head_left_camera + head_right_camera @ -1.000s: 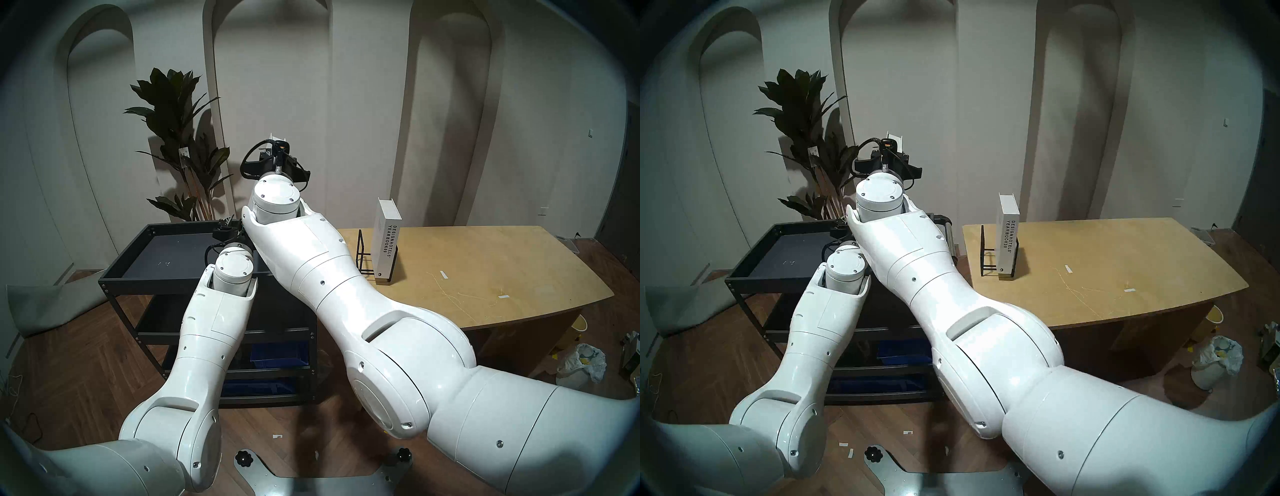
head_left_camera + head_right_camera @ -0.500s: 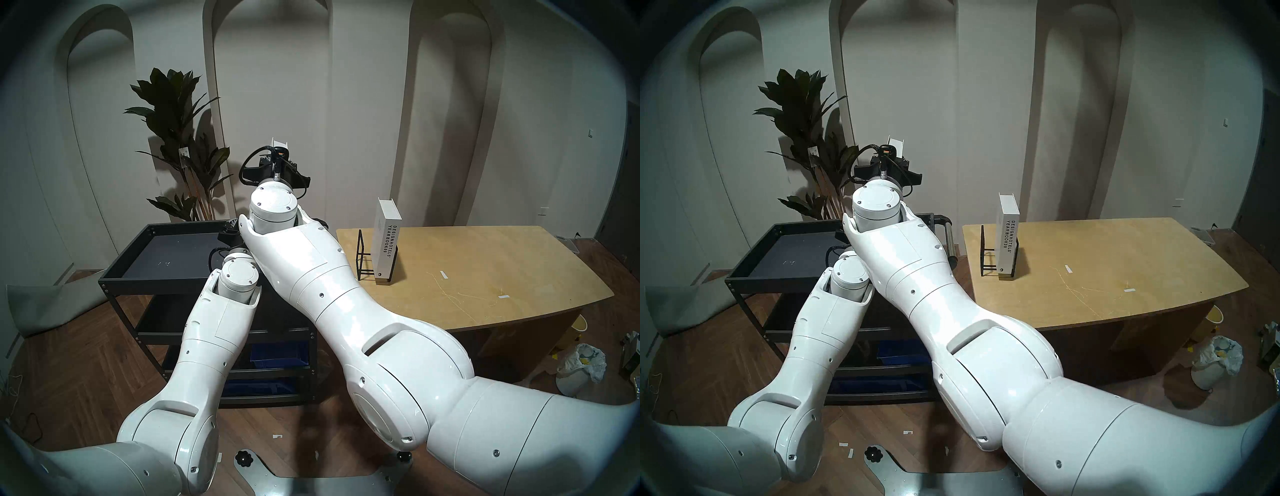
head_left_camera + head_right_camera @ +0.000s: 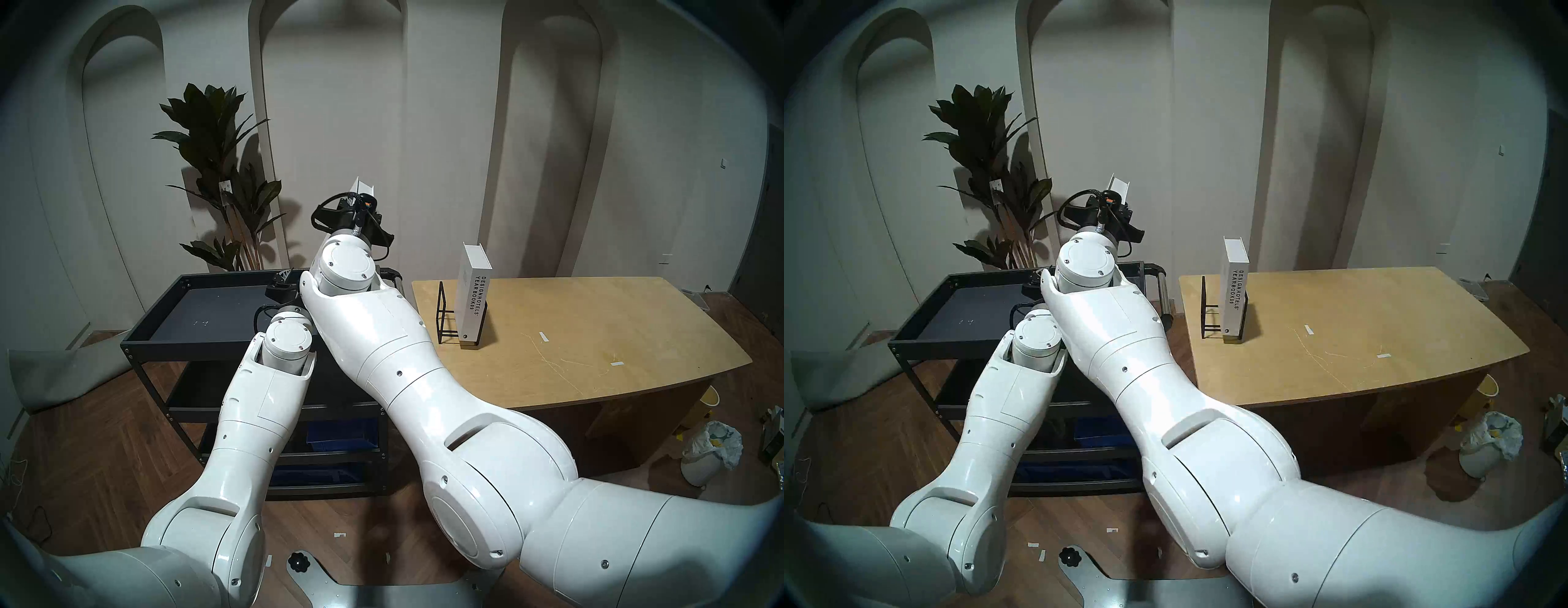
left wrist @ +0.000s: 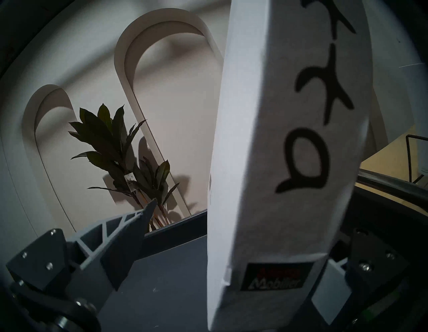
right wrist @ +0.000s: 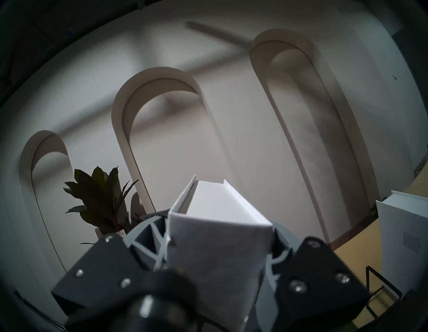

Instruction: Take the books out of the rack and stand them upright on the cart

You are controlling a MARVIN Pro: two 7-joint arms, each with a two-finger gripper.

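Tipped over to the right now and a bit lower: tall Arletta book (image 3: pixel 361 187), pinched near its top by right fingers (image 5: pixel 275 250), above cart (image 3: pixel 169 297). Left fingers (image 4: pixel 139 222) wide open beside its bottom. Looks heavy, stiff, smooth; best squeezed across both covers.

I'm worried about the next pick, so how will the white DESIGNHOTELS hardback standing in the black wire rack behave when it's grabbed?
The white DESIGNHOTELS hardback looks thick with hard covers, so probably stiff and fairly heavy. It stands far taller than the thin black wire rack, so a sideways push could tip it. Its smooth covers may slip between fingers.
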